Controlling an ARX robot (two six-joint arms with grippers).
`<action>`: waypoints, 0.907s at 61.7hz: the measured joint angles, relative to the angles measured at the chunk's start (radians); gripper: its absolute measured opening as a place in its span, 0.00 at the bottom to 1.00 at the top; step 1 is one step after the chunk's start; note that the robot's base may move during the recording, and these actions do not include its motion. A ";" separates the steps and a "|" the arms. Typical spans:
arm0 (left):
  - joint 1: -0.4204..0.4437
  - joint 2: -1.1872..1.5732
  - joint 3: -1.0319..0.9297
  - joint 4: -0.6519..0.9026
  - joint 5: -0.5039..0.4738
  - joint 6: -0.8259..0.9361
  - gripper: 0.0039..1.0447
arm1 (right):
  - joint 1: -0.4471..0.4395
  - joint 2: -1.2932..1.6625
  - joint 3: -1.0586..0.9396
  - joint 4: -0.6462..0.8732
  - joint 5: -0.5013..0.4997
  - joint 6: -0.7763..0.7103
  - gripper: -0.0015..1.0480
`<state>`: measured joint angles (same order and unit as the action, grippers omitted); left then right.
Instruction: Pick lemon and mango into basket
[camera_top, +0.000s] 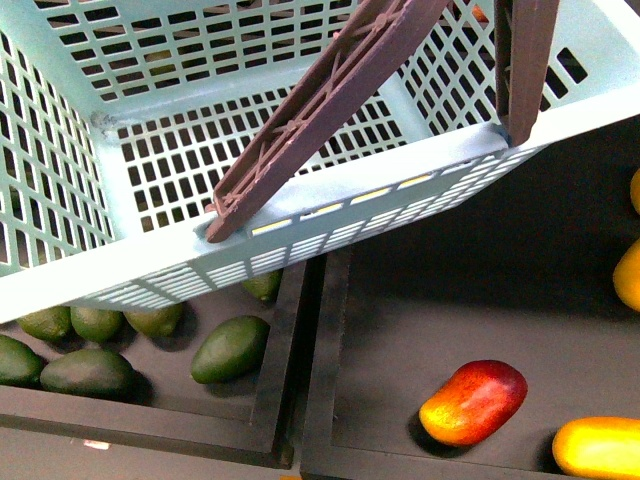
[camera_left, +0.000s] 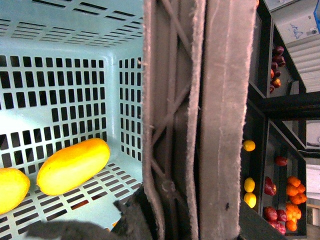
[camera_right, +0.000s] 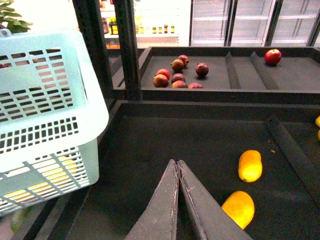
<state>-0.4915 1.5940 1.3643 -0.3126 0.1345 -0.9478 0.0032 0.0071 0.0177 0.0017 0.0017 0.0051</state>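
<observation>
The light teal basket (camera_top: 150, 100) fills the upper front view, tilted above the bins, with its two brown handles (camera_top: 330, 90) crossing it. My left gripper (camera_left: 170, 215) is shut on those handles (camera_left: 200, 110). On the basket floor lies an elongated yellow mango (camera_left: 73, 165). Beside it is a second yellow fruit (camera_left: 10, 189), cut off by the frame edge; whether it is the lemon I cannot tell. My right gripper (camera_right: 177, 163) is shut on nothing above a dark bin, to the right of the basket (camera_right: 45, 125). Two yellow-orange mangoes (camera_right: 250, 165) lie just right of it.
Dark green avocados (camera_top: 230, 348) lie in the bin under the basket. A red-yellow mango (camera_top: 473, 402) and a yellow one (camera_top: 598, 447) sit in the neighbouring bin, past a black divider (camera_top: 300, 380). Small yellow fruits (camera_left: 249, 184) and dark red fruits (camera_right: 177, 72) fill farther bins.
</observation>
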 joint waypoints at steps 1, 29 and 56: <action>0.000 0.000 0.000 0.000 0.000 0.000 0.15 | 0.000 0.000 0.000 0.000 0.000 0.000 0.02; 0.000 0.000 0.000 0.000 -0.001 0.001 0.15 | 0.000 -0.001 0.000 0.000 0.000 -0.002 0.42; 0.000 0.000 0.000 0.000 0.000 0.001 0.15 | 0.000 -0.001 0.000 0.000 0.000 -0.002 0.92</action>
<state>-0.4915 1.5940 1.3643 -0.3126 0.1345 -0.9470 0.0032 0.0063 0.0177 0.0017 0.0017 0.0036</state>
